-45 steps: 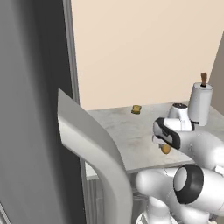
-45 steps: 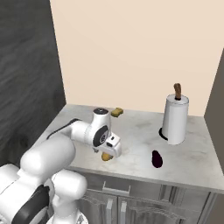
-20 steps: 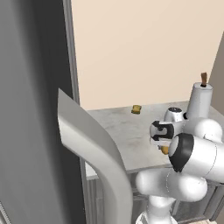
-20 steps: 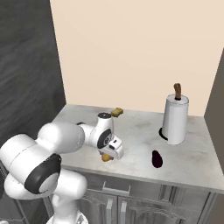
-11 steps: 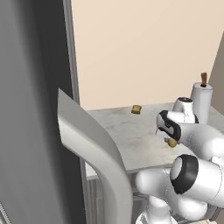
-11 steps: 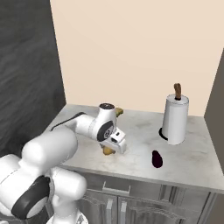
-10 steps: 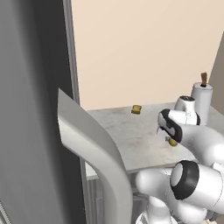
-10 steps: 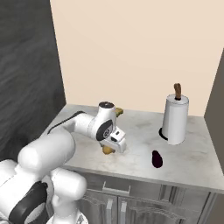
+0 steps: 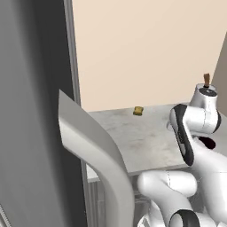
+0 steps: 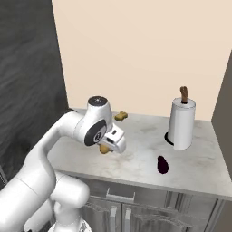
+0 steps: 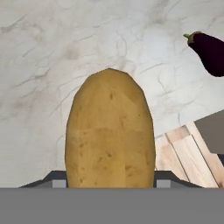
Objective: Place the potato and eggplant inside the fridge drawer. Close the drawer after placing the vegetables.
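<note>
The gripper pinches the potato between its two dark fingertips, lifted clear above the marble counter. In the hand view the potato stands upright in front of the pale grey-veined stone, with a strip of wooden floor past the counter's edge. The eggplant lies on the counter, well apart from the potato, near a white paper-towel roll on a brown post. A small yellowish cube sits by the cream back wall. Left of the counter a curved grey fridge door stands open.
</note>
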Robot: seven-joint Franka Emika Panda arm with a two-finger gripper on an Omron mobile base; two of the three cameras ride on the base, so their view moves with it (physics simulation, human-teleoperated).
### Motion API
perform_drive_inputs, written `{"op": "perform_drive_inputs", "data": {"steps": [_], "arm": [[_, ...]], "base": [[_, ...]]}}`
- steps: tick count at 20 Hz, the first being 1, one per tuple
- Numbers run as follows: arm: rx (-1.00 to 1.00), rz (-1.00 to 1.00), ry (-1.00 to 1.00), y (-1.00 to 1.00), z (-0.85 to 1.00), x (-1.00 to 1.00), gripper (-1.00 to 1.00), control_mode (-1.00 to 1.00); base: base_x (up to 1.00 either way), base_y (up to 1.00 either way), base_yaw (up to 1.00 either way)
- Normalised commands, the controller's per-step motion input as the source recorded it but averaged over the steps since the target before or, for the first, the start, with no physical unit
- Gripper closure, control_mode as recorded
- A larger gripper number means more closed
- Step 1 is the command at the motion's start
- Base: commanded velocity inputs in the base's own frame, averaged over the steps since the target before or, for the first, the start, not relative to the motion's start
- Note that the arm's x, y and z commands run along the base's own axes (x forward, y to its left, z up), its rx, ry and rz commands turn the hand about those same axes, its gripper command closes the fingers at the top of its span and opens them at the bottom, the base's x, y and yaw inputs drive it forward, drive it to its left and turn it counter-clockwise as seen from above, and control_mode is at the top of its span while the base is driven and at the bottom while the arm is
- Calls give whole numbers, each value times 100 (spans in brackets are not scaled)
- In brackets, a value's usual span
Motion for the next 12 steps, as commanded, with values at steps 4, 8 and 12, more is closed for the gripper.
{"op": "perform_drive_inputs", "data": {"steps": [4,8,12], "arm": [[-4,0,0,28,28,-9,100,-100],[-5,0,5,33,0,0,100,-100],[0,0,8,7,-8,4,100,-100]], "base": [[0,0,0],[0,0,0],[0,0,0]]}}
